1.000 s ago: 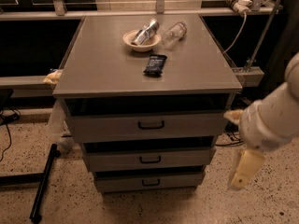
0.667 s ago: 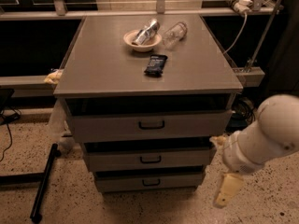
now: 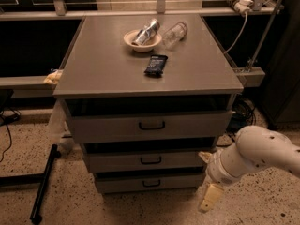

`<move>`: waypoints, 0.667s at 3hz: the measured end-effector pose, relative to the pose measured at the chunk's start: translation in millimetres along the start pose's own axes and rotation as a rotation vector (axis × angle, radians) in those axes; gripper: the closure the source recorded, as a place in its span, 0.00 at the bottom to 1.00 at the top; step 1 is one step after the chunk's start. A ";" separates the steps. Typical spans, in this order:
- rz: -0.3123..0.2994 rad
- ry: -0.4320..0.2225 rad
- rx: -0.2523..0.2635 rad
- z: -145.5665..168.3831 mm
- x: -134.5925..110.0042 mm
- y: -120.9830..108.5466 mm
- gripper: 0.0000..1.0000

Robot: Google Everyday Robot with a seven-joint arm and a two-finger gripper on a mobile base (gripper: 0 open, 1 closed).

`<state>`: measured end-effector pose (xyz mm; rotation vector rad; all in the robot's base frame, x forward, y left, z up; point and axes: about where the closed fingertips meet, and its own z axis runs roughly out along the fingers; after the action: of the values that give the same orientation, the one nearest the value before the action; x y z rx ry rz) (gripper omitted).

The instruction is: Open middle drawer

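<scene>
The gripper [image 3: 210, 198] hangs low beside the cabinet [image 3: 93, 74], near the middle drawer [image 3: 117, 162]. The gripper is open

Three drawers [image 3: 117, 162], one tool [image 3: 206, 204] beside, perhaps one bottle [image 3: 174, 33]

arm [image 3: 262, 149] – white, thick, comes in from the right edge, sloping down-left, to the right of the middle drawer [image 3: 117, 162] | wrist [image 3: 221, 167] – pale ribbed collar, just beside that drawer's right end, level with it | gripper [image 3: 209, 199] – cream, hangs pointing downward, below and right of the drawer front, apart from it
</scene>
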<state>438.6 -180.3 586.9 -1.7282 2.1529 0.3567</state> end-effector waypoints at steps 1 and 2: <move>-0.015 0.006 0.008 4.2 3.2 1.0 0.00; -0.052 -0.017 0.040 23.5 12.4 -3.5 0.00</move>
<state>442.4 -182.4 560.5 -1.7486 2.0850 0.3109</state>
